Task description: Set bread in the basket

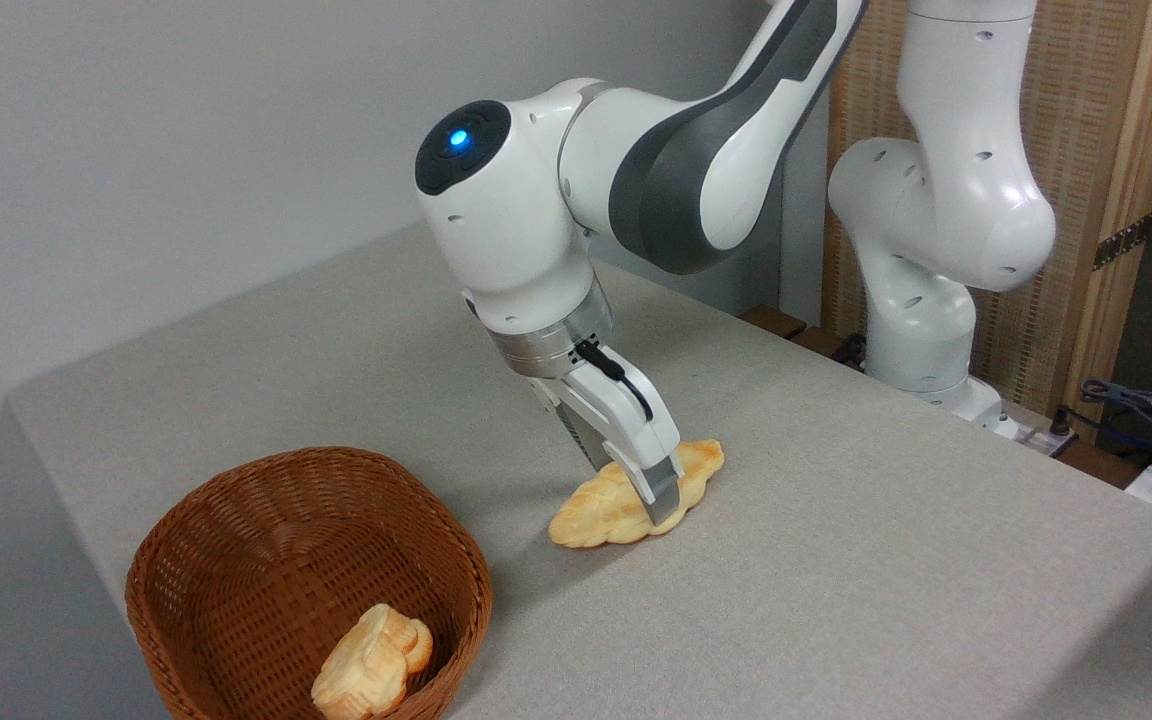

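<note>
Grey, cloth-like table [836, 560] carries everything here, and the white-and-grey robot arm [656, 170] leans down over its middle. To the lower left stands the reddish-brown woven wicker basket [236, 560] with deep sides; a shorter, chunky pale bread piece [371, 665] lies inside against its near wall. The long, braided, pale golden loaf [601, 515] is not in the basket: it lies flat on the table, near the basket's right side but apart from it. The gripper [651, 490] straddles the loaf's middle, one finger in front and the other behind, still wide open and only starting to close on it, though contact on the far side is hidden. Judging from this, grasping is underway; lifting, carrying across and releasing remain. No brand, label or writing is legible anywhere.
</note>
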Robot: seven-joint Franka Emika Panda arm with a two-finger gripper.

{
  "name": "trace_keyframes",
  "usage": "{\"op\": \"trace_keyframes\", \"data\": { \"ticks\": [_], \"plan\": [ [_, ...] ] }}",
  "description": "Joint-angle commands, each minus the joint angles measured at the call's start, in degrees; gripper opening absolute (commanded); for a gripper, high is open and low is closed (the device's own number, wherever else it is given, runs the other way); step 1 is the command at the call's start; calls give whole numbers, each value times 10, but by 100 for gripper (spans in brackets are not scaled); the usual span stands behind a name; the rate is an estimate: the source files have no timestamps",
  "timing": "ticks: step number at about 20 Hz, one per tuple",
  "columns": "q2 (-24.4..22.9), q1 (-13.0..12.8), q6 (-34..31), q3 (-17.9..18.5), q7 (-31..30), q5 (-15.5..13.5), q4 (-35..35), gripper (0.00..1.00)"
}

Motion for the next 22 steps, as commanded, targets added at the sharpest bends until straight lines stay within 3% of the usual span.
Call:
{"op": "trace_keyframes", "data": {
  "ticks": [1, 5, 11, 13, 15, 19, 20, 21, 22],
  "plan": [
    [-7, -5, 13, 7, 6, 7, -7, 47],
    [-13, -5, 12, 7, 5, 6, 3, 49],
    [-11, -6, 15, 4, 6, 0, 110, 50],
    [5, -8, 57, 1, 4, -4, 136, 52],
    [39, -8, 104, 1, 1, -55, 166, 71],
    [109, -7, 131, 3, -38, -131, 245, 73],
    [111, -7, 149, 3, -55, -144, 245, 91],
    [112, -7, 161, 3, -77, -151, 245, 100],
    [112, -7, 166, 3, -95, -152, 245, 100]
  ]
}}
